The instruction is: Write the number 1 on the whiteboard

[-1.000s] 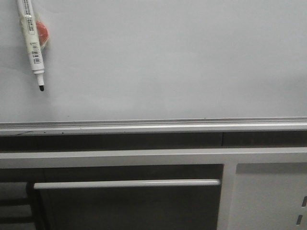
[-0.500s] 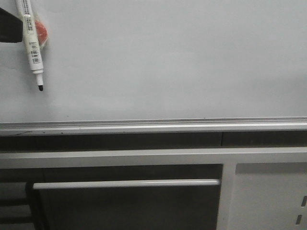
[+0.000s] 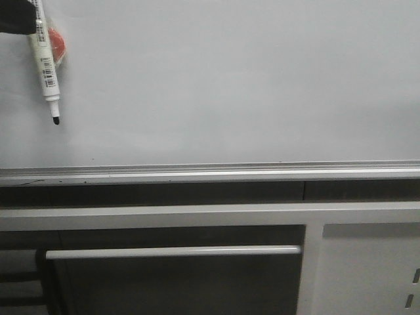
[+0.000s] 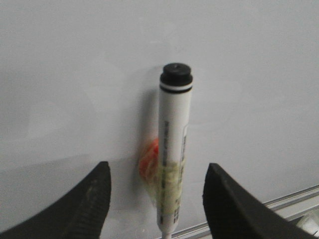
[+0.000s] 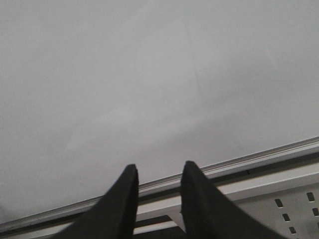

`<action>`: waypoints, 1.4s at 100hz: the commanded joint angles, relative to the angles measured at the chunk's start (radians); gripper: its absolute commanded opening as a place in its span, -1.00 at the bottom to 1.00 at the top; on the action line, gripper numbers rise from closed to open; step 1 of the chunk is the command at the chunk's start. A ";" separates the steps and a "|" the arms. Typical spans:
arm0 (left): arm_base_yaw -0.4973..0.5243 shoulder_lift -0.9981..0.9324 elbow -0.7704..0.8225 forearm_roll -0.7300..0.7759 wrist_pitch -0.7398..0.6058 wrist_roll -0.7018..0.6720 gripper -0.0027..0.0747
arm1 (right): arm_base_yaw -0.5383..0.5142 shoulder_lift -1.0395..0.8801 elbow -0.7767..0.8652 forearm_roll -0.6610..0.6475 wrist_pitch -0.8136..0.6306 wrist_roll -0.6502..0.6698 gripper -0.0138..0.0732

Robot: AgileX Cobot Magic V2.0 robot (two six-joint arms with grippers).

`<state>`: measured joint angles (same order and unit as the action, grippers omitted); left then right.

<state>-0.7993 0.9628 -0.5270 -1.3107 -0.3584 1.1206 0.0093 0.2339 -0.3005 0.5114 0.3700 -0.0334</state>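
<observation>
Glossy pale grey board, the whiteboard point(image 3: 230, 85), fills the upper part of my front view, its silver rail point(image 3: 210, 172) running along the lower edge. No stroke of the number 1 shows anywhere on it.

Marker point(image 3: 46, 62) stands against the board at far upper left, white barrel, printed label, black tip pointing down. An orange-red blob point(image 3: 58, 42) sits just behind the barrel, with yellowish tape around both; what it is I cannot tell.

My left gripper point(image 4: 157, 199): jaws spread wide, one finger on either side of the marker point(image 4: 173, 149), neither touching it. Nothing held. In the front view only a dark corner of it shows at top left.

My right gripper point(image 5: 158, 199): fingers close together with a narrow gap, nothing between them, hanging before bare board with the rail point(image 5: 249, 162) beyond the tips.

Below the rail: white cabinet panels point(image 3: 367, 262) and a bar handle point(image 3: 174, 252).
</observation>
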 commanded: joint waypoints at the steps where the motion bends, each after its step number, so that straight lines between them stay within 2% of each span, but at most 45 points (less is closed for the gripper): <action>1: -0.009 0.041 -0.060 0.039 -0.027 -0.001 0.06 | 0.000 0.017 -0.037 0.011 -0.083 -0.011 -0.25; 15: -0.009 0.102 -0.094 0.037 -0.030 -0.001 0.06 | 0.000 0.017 -0.037 0.011 -0.083 -0.011 -0.25; 30: -0.009 0.117 -0.099 0.033 -0.102 -0.001 0.06 | 0.000 0.017 -0.037 0.011 -0.083 -0.011 -0.25; 50: -0.009 0.117 -0.099 0.017 -0.100 -0.001 0.05 | 0.000 0.017 -0.037 0.011 -0.096 -0.011 -0.25; 68: -0.009 0.117 -0.097 -0.005 -0.083 -0.001 -0.13 | 0.000 0.017 -0.037 0.011 -0.107 -0.011 -0.25; 116: -0.009 0.117 -0.086 -0.049 -0.065 -0.001 -0.14 | 0.000 0.017 -0.037 0.011 -0.107 -0.011 -0.25; 125: -0.010 0.117 -0.086 -0.049 -0.062 -0.001 -0.26 | 0.000 0.017 -0.037 0.011 -0.107 -0.011 -0.25; 140: -0.010 0.117 -0.086 -0.049 -0.061 -0.001 -0.68 | 0.000 0.017 -0.037 0.011 -0.107 -0.011 -0.25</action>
<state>-0.8064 1.0914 -0.5889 -1.3799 -0.4004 1.1206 0.0093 0.2339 -0.3005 0.5114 0.3401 -0.0334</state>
